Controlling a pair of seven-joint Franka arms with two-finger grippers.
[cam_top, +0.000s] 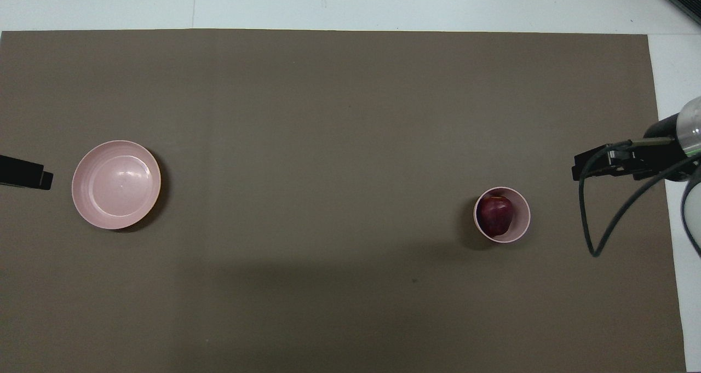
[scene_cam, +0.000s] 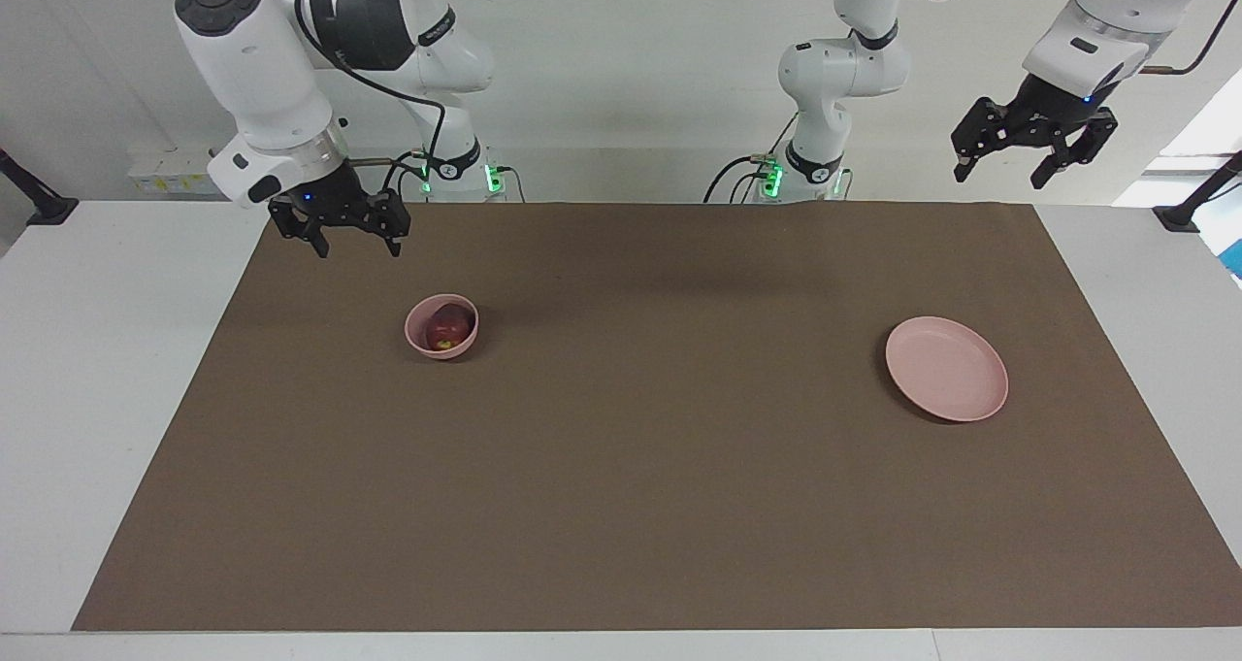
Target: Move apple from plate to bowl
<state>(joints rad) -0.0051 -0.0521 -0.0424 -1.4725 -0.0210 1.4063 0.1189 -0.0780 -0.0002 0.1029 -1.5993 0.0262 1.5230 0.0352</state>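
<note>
The dark red apple (scene_cam: 447,329) lies inside the small deep pink bowl (scene_cam: 417,336) toward the right arm's end of the mat. In the overhead view the apple (cam_top: 496,214) fills much of the bowl (cam_top: 523,219). The flat pink plate (scene_cam: 946,368) lies bare toward the left arm's end and also shows in the overhead view (cam_top: 116,184). My right gripper (scene_cam: 355,246) hangs open and empty above the mat beside the bowl, apart from it; it shows in the overhead view (cam_top: 589,167). My left gripper (scene_cam: 1002,171) is open, empty and raised high, off to the side of the plate; its tip shows in the overhead view (cam_top: 38,178).
A brown mat (scene_cam: 640,506) covers most of the white table (scene_cam: 87,370). A black cable (cam_top: 597,236) loops from the right wrist over the mat's end. Black stands sit at the table's corners (scene_cam: 39,205).
</note>
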